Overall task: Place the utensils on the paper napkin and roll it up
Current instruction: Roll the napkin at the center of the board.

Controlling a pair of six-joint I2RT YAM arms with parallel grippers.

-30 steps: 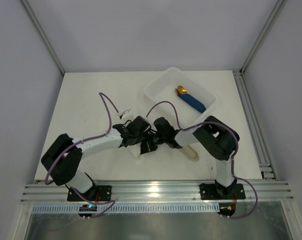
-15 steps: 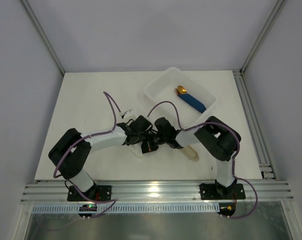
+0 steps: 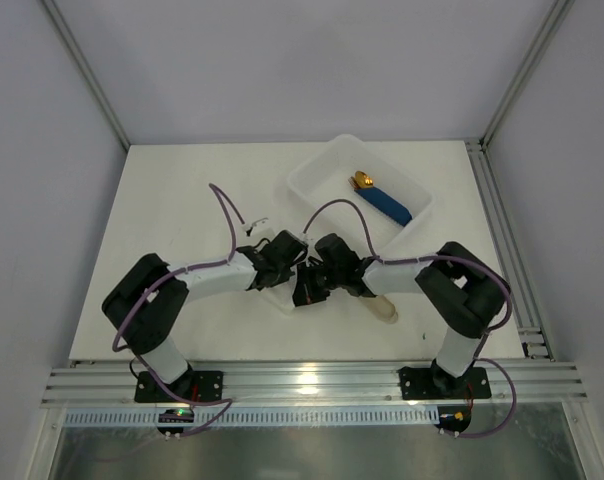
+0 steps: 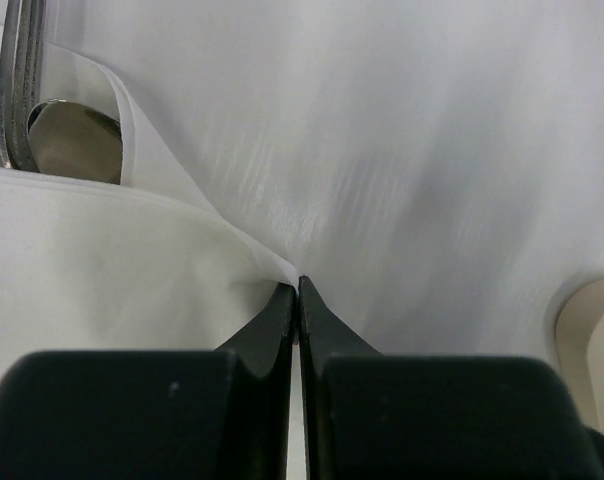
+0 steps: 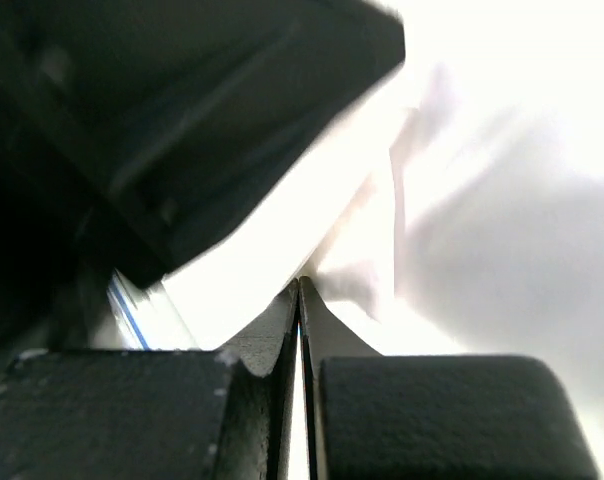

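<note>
The left arm lies across the tabletop [image 3: 172, 210], its wrist pointing toward 3 o'clock and meeting the right wrist near the middle of the table. The left end effector [image 4: 298, 286] has its jaws pressed flat together, with no gap at the tips. A folded edge of the paper napkin [image 4: 102, 250] runs right up to those tips. Whether a layer of paper is caught between them cannot be told.

In the left wrist view the napkin fills only the left part of the frame, one layer curled over another. The utensils [image 4: 20, 90] show at 11 o'clock from the tips: slim silver handles and a rounded shiny bowl tucked inside the curl of paper. From above, almost all of the napkin and all of the utensils are hidden under the two wrists. Only a white corner pokes out at 6 o'clock below them.

The right end effector [image 5: 298, 284] is closed too, its fingers together with white paper lying at and beyond the tips. The dark body of the other arm looms at 10 o'clock in its view.

A beige sleeve [image 3: 383, 306] lies on the tabletop at 4 o'clock from the wrists, just beside the right forearm. A white tray [image 3: 312, 172] sits at 1 o'clock, holding a blue-handled piece [image 3: 386, 206] with a gold tip.
</note>
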